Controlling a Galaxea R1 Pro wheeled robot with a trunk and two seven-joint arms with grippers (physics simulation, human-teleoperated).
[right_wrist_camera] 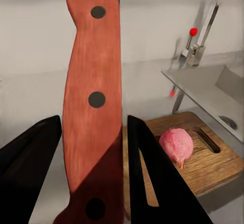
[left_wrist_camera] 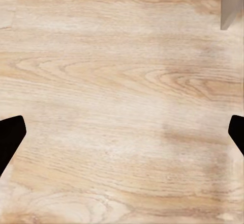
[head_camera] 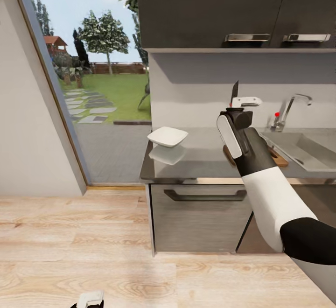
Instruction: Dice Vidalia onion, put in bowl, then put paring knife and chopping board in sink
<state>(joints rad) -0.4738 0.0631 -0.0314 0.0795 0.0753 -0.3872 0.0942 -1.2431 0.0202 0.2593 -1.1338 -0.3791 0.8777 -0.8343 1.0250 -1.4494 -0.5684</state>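
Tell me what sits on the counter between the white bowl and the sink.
In the head view, the chopping board lies between the bowl and the sink, mostly hidden by the right gripper holding the knife. The onion rests on it.

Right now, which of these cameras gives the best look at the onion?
The right wrist view: the Vidalia onion sits whole and pinkish on the chopping board, just beyond the paring knife held in the right pincer. In the head view the right arm covers that part of the board. The left wrist view looks at wooden floor.
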